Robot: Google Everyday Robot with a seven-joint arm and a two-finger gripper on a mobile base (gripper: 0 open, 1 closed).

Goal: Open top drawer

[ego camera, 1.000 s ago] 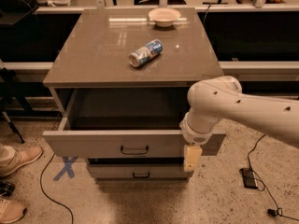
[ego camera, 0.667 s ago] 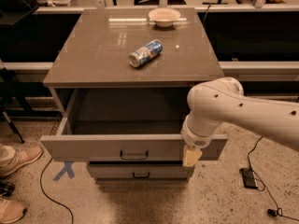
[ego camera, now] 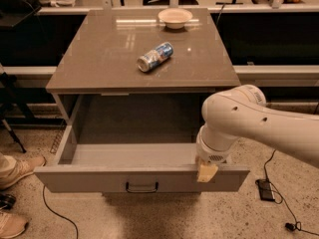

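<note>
The top drawer of the grey cabinet stands pulled far out toward the camera. Its deep plain grey box is empty. Its front panel carries a black bar handle near the middle. My gripper sits at the top edge of the drawer front, right of the handle, with its tan tip down over the rim. The white arm reaches in from the right. The lower drawer is hidden under the open drawer.
A blue and white can lies on its side on the cabinet top. A white bowl stands at the back edge. A person's shoes are on the floor at left. Cables and a black power brick lie at right.
The top drawer has slid further out toward the camera. My gripper has moved with its front edge, forward.
</note>
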